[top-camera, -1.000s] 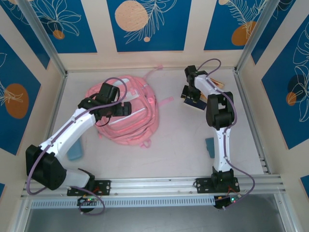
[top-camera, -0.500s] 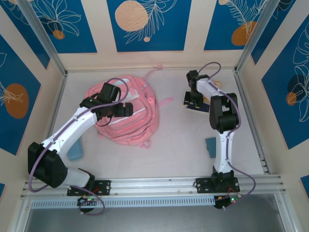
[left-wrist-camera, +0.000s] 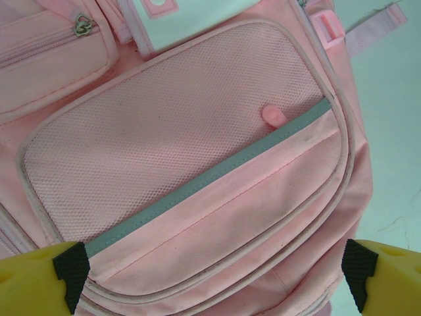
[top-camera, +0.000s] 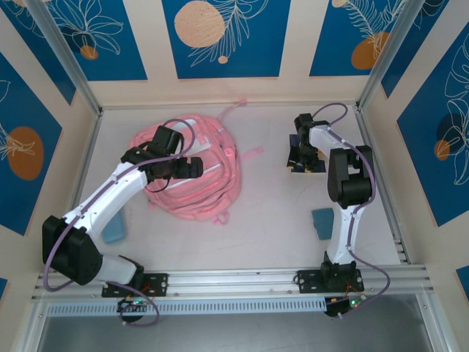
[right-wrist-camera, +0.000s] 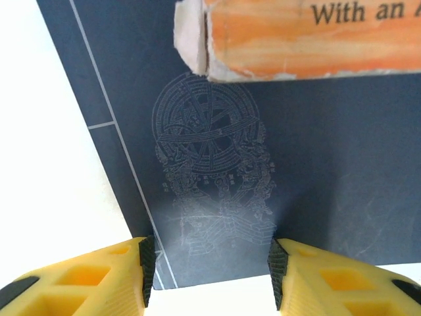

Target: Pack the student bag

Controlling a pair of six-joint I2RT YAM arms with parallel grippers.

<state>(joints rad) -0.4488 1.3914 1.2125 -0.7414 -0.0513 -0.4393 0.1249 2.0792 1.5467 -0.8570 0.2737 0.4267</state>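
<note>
1. Nearest the bases, we're seeing a left teal block (top-camera: pixel 113 229) and a right teal block (top-camera: pixel 321 221) lying on the counter (top-camera: pixel 264 213).
2. The student bag (top-camera: pixel 212 187) is lying left of centre, front face up. We can't tell whether its main compartment is open.
3. The left claw (top-camera: pixel 192 167) is hovering over the bag's mesh pocket (left-wrist-camera: pixel 164 131), released, jaws spread wide.
4. We're judging the bag soft, light and floppy, so it's likely sagging if lifted. We're favouring a strap, a seam or a zip pull over the mesh.
5. Farther right, the right claw (right-wrist-camera: pixel 210 266) is hanging released, jaws apart, over the near edge of a dark blue book (right-wrist-camera: pixel 316 164). An orange book (right-wrist-camera: pixel 316 39) is overlapping that book's far side.
</note>
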